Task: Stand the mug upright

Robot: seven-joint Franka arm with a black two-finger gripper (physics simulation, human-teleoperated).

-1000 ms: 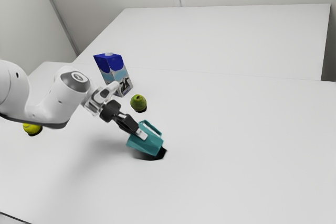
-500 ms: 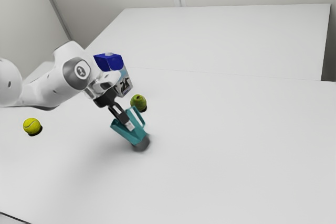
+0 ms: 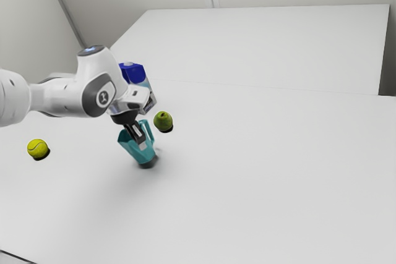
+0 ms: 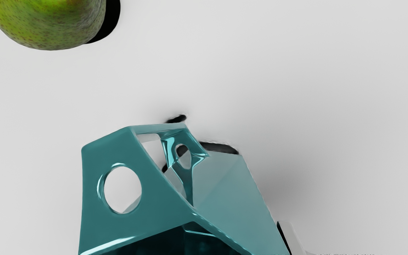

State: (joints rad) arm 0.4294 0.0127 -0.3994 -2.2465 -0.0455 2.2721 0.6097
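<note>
Much tabletop [image 3: 272,171] between tilted mug [image 3: 132,148] in hand [image 3: 142,144] and far edge [image 3: 278,88]

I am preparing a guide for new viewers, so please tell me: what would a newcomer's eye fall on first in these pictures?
Probably the teal mug, tilted in the gripper in the exterior view and large in the wrist view. Next, the white arm reaching in from the exterior view's left. Then the green fruit near the mug and the yellow ball farther toward the exterior view's left.
</note>
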